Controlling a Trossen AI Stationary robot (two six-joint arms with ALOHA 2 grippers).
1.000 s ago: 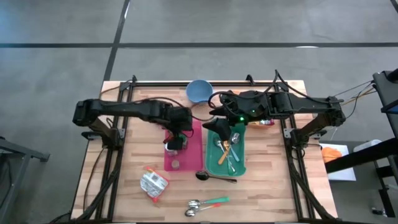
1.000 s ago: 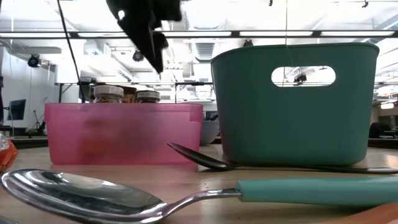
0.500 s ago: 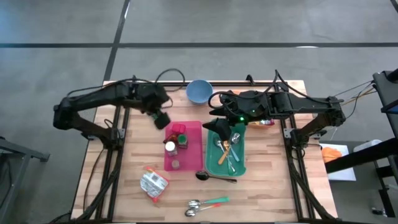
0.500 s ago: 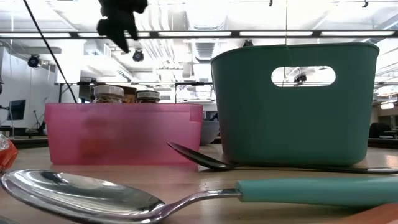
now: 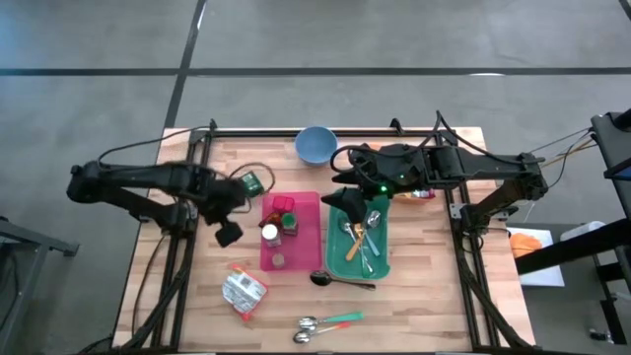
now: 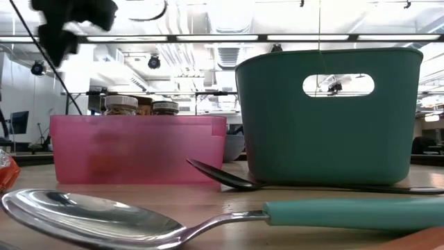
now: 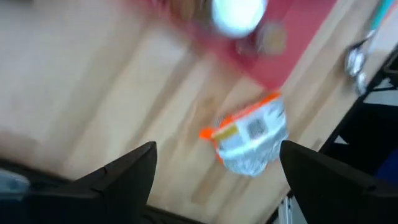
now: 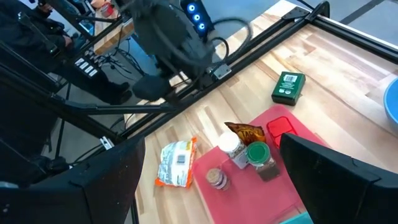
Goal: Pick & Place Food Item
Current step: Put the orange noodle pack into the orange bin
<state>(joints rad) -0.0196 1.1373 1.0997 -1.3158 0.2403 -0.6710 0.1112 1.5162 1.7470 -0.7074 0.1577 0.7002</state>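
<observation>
Fingers of the left gripper stand wide apart and hold nothing, hovering above the bare worktop beside the pink tray. Directly ahead of them in the left wrist view lies the foil food packet, flat on the wood near the tray's front corner and apart from everything else. This looks like the approach step of a pick: the next move would call for bringing the left gripper over the packet, lowering it, and closing on the crinkled foil without pushing it away. Jars already stand in the pink tray. The right gripper waits over the green bin holding cutlery, its fingers also spread and empty.
</observation>
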